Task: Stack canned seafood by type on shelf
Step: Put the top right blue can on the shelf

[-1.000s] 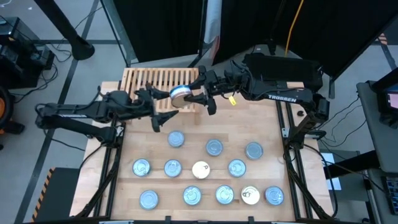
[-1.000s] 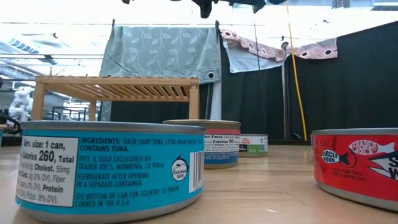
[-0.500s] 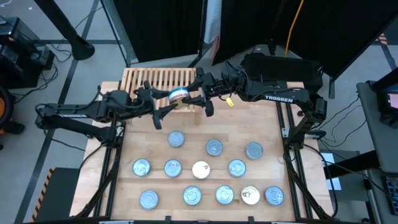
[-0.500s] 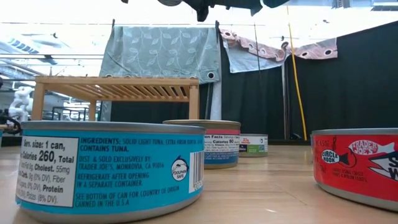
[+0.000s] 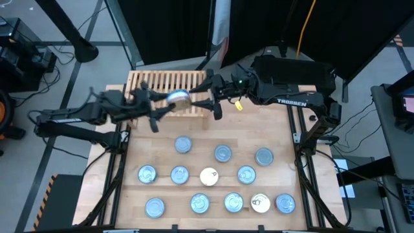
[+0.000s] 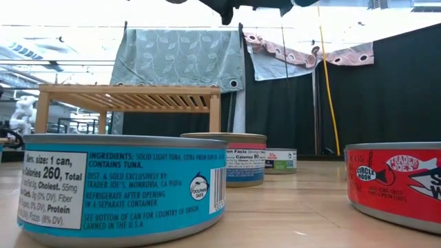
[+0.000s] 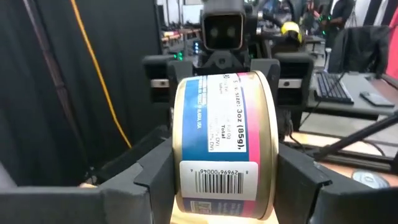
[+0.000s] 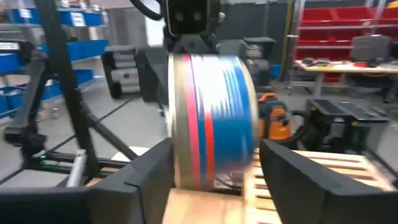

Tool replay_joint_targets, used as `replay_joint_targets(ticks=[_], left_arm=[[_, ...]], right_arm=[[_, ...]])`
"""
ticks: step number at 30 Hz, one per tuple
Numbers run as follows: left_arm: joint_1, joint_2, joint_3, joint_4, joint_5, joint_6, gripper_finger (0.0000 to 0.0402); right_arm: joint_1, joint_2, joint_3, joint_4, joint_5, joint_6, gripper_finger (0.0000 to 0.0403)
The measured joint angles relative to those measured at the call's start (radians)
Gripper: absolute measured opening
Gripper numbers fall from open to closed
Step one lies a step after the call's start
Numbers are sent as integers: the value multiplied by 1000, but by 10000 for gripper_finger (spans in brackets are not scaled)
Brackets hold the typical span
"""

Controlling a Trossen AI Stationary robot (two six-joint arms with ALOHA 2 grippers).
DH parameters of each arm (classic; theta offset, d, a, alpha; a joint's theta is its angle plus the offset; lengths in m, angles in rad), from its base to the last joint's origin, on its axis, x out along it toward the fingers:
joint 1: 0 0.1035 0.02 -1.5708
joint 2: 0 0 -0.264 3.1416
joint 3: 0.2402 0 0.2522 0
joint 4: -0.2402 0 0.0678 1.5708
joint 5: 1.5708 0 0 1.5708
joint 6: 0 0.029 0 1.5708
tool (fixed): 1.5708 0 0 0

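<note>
One can of seafood (image 7: 224,143), gold-rimmed with a blue and pink label, hangs on edge in the air above the front of the slatted wooden shelf (image 5: 162,81). My left gripper (image 7: 224,186) is shut on it; in the high view the can (image 5: 178,98) shows just ahead of that gripper (image 5: 168,102). My right gripper (image 8: 214,180) faces it from the other side, open, with its fingers standing apart from the can (image 8: 211,118). Several more cans (image 5: 213,175) rest flat on the tabletop. My left gripper pinches the can by its two flat faces, at the gold rims (image 7: 179,168), between its two fingers (image 7: 149,180). The fingers point level, coming from the table's left. The can stands on edge with its label toward the wrist, lifted clear of shelf and table.
The cans on the table lie in three rows toward the near edge, among them a cream-topped one (image 5: 208,176). In the low view a blue can (image 6: 124,186) and a red can (image 6: 400,182) stand close. The shelf (image 6: 131,96) fills the far left of the table.
My left gripper has taken the can and drawn back with it toward the table's left edge. My right gripper has stayed where it was and has let the can go. The can stays on edge and off the shelf.
</note>
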Motion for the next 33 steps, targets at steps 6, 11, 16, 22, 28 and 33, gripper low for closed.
replay_joint_targets(ticks=[6, 11, 16, 22, 28, 33], left_arm=[[76, -55, 92, -259, 39, -36, 201], [159, -66, 191, -452, 42, -59, 201], [259, -54, 280, -600, 62, -101, 201], [399, -52, 331, -744, 144, -141, 201], [561, -17, 332, -905, 274, -177, 201], [702, 49, 332, -982, 439, -153, 201]], right_arm=[[-10, -45, 0, -95, 53, -31, 296], [-13, -99, 0, -263, 58, -64, 313], [20, -115, 1, -534, 53, -105, 313], [92, -117, -22, -655, 53, -130, 313], [162, -117, -57, -629, 51, -157, 313], [186, -118, -57, -608, 51, -157, 313]])
